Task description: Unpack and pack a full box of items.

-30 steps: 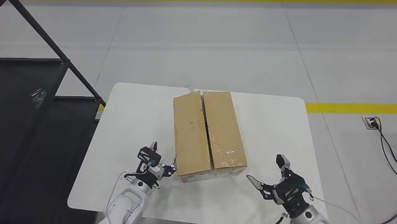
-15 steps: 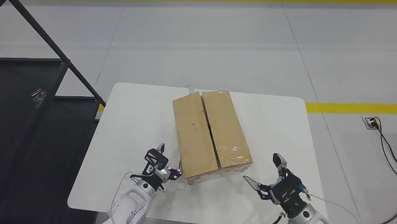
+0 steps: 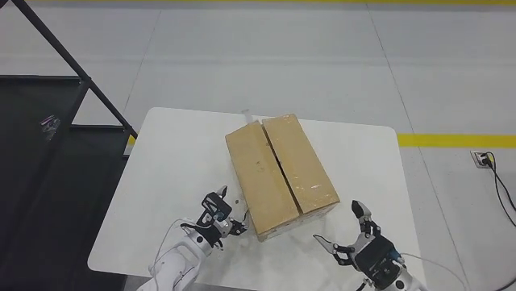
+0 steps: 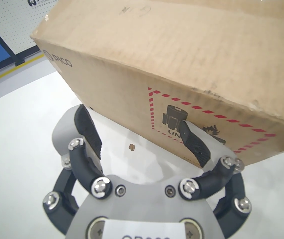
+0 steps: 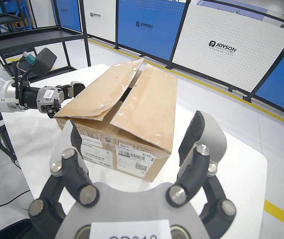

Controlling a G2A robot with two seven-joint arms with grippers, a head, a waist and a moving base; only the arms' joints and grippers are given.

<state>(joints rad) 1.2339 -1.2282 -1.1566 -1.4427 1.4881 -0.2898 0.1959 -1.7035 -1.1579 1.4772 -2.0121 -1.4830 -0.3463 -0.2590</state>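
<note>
Change: the box [image 3: 280, 174] has turned on the table since a second ago, its near end swinging toward the robot's right. The left gripper [image 3: 230, 214] has followed that end across, and the right gripper [image 3: 335, 222] has shifted only a little.
Box: brown cardboard, lying at an angle in the middle of the table, its long sides running away from the robot.
Flaps [image 5: 122, 93]: two top flaps folded shut, with a seam down the middle. The left flap is creased and slightly lifted at the near end.
Box faces: white labels [image 5: 122, 154] on the near end face and a red dashed marking [image 4: 206, 115] on the long left side.
Left gripper: at the box's near left corner, jaws spread wide and holding nothing. One fingertip [image 4: 184, 128] touches the long side at the marking, and the other is off the box.
Right gripper: near the table's front edge, beside the box's near right corner and apart from it, jaws wide and holding nothing.
Table [image 3: 169, 178]: white, with a small brown speck [image 4: 131, 147] just beside the box.
Surroundings: a black rack [image 3: 48, 130] left of the table and a yellow line [image 3: 455, 139] on the grey floor.
</note>
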